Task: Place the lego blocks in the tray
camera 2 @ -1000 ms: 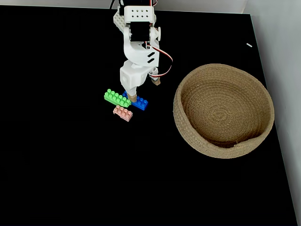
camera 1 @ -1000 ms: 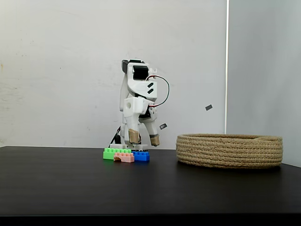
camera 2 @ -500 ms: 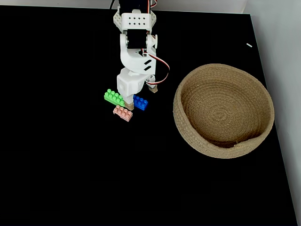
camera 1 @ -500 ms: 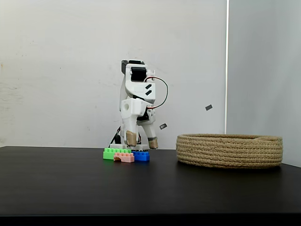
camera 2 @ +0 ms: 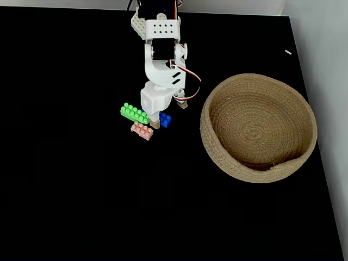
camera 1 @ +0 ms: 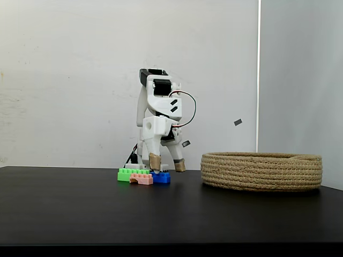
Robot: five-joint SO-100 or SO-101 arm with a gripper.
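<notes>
Three lego blocks lie close together on the black table: a long green one (camera 2: 134,113) (camera 1: 131,174), a pink arch-shaped one (camera 2: 142,130) (camera 1: 141,179) and a long blue one (camera 2: 165,119) (camera 1: 161,178). My gripper (camera 2: 169,114) (camera 1: 167,165) is open and low over the blue block. One tan-tipped finger stands between the blue and green blocks, the other on the blue block's far side toward the tray. The arm hides part of the blue block in the fixed view from above. The tray (camera 2: 217,103) (camera 1: 261,171), a coiled rope basket, sits to the right with nothing in it.
A white wall stands behind the arm's base. The black table's right edge (camera 2: 321,157) runs just past the tray. A small piece of tape (camera 2: 288,52) lies near the far right corner.
The gripper has come down and shifted slightly right, from above the blocks to around the blue one. The blocks and tray have not moved.
</notes>
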